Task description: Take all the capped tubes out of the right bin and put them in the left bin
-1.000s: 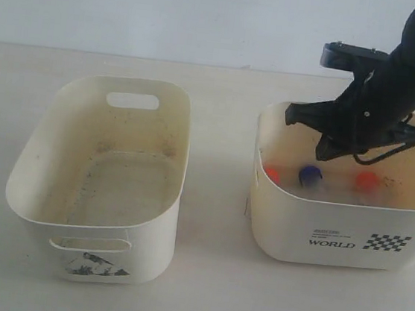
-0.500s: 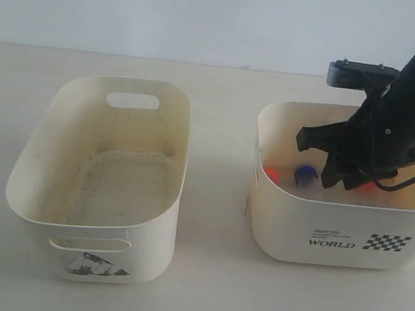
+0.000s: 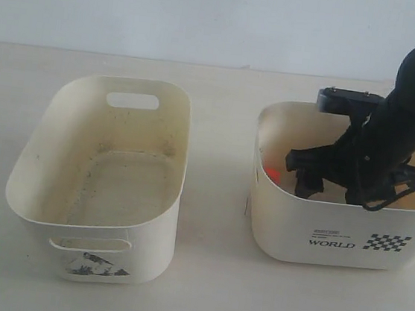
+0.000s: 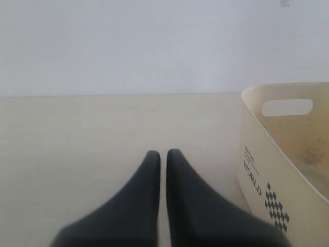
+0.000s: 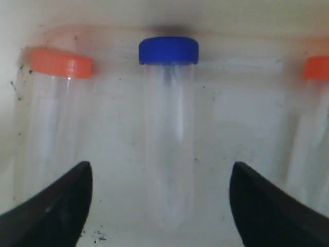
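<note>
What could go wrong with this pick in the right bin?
1. The open right gripper straddles the blue-capped tube, but orange-capped tubes lie close on both sides; a finger might clip one.
2. The tube is smooth and tapered, so a grip near its tip may slip.

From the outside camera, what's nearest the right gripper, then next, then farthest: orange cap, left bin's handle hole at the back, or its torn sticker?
1. Orange cap, beside the right gripper inside the right bin.
2. Handle hole, on the left bin back wall.
3. Torn sticker, left bin's front.
</note>
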Tool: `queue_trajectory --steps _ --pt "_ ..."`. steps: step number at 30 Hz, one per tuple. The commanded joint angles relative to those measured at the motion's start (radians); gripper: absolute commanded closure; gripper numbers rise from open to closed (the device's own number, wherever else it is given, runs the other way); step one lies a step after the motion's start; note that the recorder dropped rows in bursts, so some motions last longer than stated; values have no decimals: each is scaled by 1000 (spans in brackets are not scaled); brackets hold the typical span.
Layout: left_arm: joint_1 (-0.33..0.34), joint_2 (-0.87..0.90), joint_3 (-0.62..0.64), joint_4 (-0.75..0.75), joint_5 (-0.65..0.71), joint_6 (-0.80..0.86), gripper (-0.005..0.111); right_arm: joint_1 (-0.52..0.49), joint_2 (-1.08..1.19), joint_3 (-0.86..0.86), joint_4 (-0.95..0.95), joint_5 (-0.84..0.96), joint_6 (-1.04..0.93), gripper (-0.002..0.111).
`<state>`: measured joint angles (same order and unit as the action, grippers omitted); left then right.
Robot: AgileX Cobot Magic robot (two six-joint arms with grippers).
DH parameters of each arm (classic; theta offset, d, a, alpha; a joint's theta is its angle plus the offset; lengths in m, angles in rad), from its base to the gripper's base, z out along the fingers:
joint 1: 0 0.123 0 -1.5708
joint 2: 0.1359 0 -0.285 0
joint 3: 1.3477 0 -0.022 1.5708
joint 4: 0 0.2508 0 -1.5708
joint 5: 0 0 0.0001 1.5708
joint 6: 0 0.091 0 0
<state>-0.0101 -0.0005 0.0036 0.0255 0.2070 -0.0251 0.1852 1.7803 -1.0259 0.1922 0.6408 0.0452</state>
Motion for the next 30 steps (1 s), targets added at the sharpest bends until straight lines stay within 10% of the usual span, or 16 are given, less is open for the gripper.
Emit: queue_trajectory --steps 1,22,26,30 --pt "0 0 -4 -6 -4 -10 102 15 35 4 9 1 -10 34" --pt "0 0 -4 -6 -4 -10 102 15 164 4 5 20 -21 52" --pt "0 0 -4 -6 -4 -10 102 15 164 4 5 38 -21 103" --pt "0 0 -4 -6 -4 -10 102 15 143 4 5 48 -21 108"
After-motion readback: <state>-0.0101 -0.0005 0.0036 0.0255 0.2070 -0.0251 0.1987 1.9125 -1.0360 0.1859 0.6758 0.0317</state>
